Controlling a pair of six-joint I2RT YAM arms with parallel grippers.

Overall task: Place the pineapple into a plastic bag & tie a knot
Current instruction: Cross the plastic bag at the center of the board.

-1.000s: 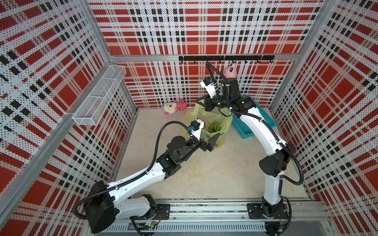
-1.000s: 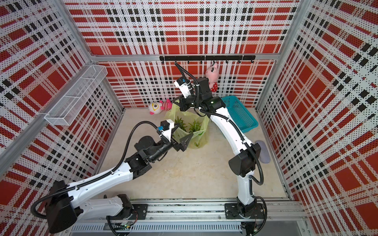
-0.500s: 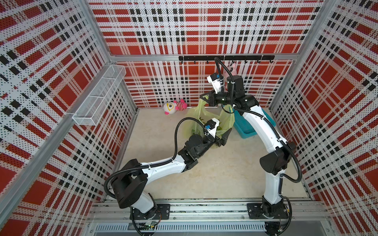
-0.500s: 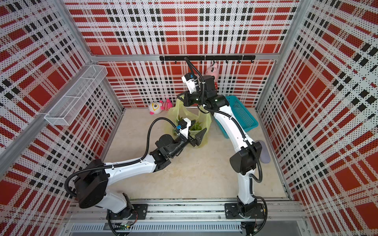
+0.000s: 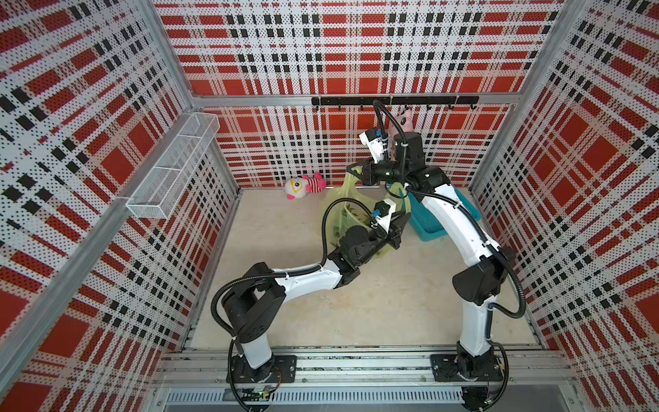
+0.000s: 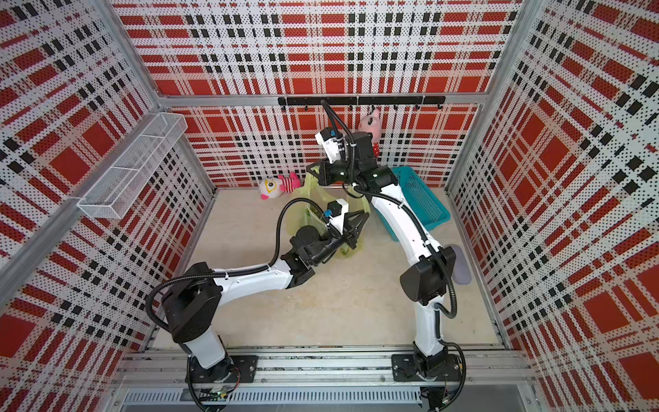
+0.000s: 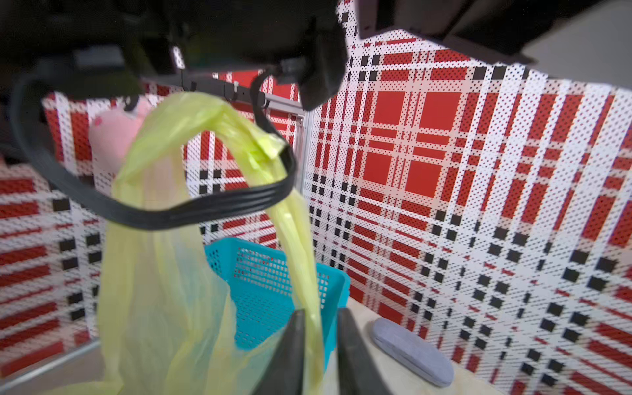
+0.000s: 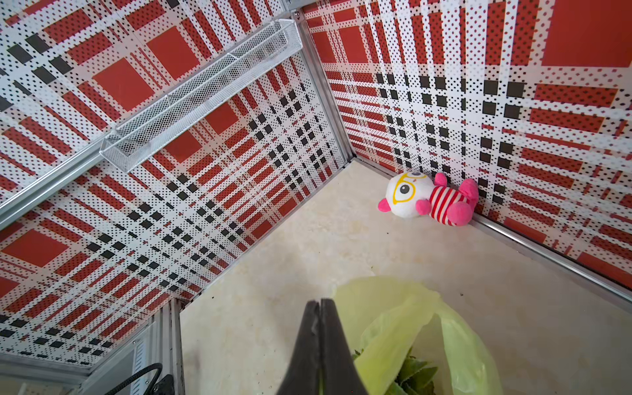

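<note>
Pineapple (image 8: pixel 410 372) leaves showed inside plastic bag (image 5: pixel 337 199), far centre, just left of teal basket (image 5: pixel 431 223): bagging done. R gripper (image 5: pixel 353 173) pinched shut on raised handle; L gripper (image 7: pixel 319 319) closed on handle strand. Knot not yet tied.

Tight quarters at the plastic bag (image 5: pixel 337 199): teal basket (image 5: pixel 429 223) just beside its right flank, left arm (image 5: pixel 306 278) reaching in across its front, right arm (image 5: pixel 449 217) arched over it, black cable (image 7: pixel 191 212) looping across its raised handles. Behind the bag, against the back wall, a plush toy (image 5: pixel 305 185). Left of the bag and well in front of it, bare open floor (image 5: pixel 278 228). Beyond the basket from the bag, a grey case (image 6: pixel 460 269).
</note>
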